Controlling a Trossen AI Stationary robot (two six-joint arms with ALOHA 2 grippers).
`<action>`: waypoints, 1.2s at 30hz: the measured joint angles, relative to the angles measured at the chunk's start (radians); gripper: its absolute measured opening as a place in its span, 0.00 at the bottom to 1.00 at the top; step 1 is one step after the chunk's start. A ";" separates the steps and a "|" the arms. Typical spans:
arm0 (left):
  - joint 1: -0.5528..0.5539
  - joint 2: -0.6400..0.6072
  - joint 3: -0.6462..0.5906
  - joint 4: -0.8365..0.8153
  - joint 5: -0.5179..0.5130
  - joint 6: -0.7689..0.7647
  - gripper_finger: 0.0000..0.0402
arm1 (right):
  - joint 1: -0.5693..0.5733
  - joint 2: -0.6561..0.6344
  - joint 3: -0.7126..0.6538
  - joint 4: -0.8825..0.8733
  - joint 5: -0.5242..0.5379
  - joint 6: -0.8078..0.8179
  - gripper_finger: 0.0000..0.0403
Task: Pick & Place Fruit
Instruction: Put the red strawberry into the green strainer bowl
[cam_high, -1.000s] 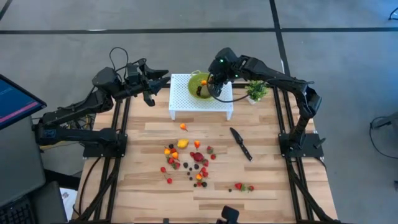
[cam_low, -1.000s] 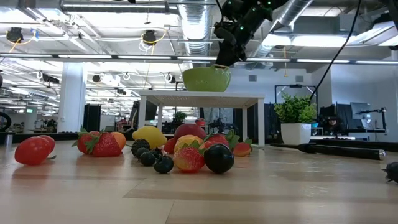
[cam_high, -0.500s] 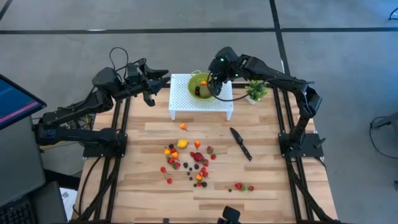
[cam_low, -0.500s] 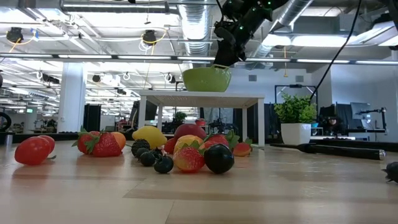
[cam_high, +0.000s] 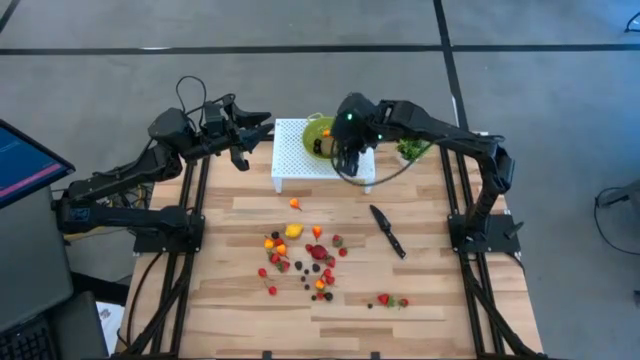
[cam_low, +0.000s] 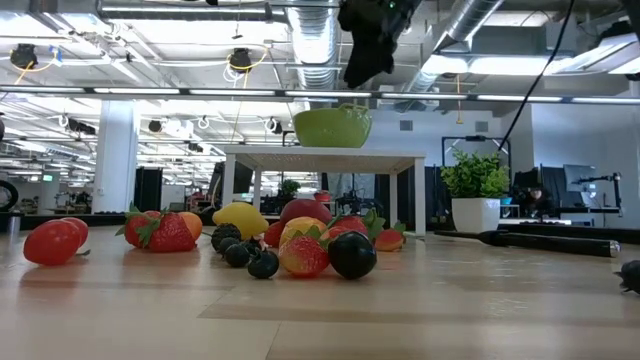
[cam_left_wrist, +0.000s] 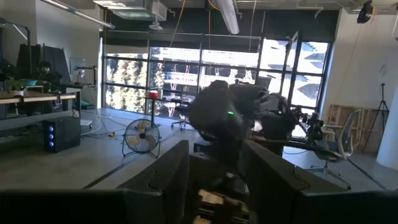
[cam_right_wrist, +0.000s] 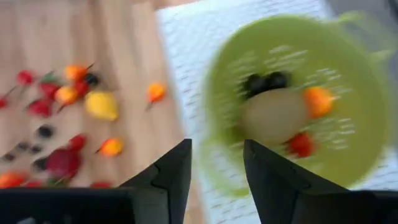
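Most of your fruit (cam_high: 300, 256) lies scattered on the wooden table (cam_high: 430, 300) in front of the white stand (cam_high: 296, 160), with one orange piece (cam_high: 295, 204) apart just before the stand. A few pieces, a brown-green one (cam_right_wrist: 273, 116) among them, already sit in the green bowl (cam_right_wrist: 348, 68) on top of the stand. Your right gripper (cam_right_wrist: 217, 158) hangs over the stand beside the bowl, its fingers parted and holding nothing. Your left gripper (cam_left_wrist: 214, 171) waits past the table's far left corner, fingers likewise spread. A black knife (cam_high: 387, 231) and a potted plant (cam_high: 409, 148) sit to the right.
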 joint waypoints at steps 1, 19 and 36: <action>0.000 0.000 0.000 0.000 0.000 0.000 0.35 | 0.023 0.000 0.003 -0.028 0.000 0.014 0.34; 0.000 0.000 0.000 0.000 0.000 0.000 0.35 | 0.529 0.000 0.005 -0.334 -0.001 0.501 0.31; 0.000 0.000 0.000 0.000 0.000 0.000 0.35 | 0.902 0.003 0.005 -0.335 0.220 1.057 0.31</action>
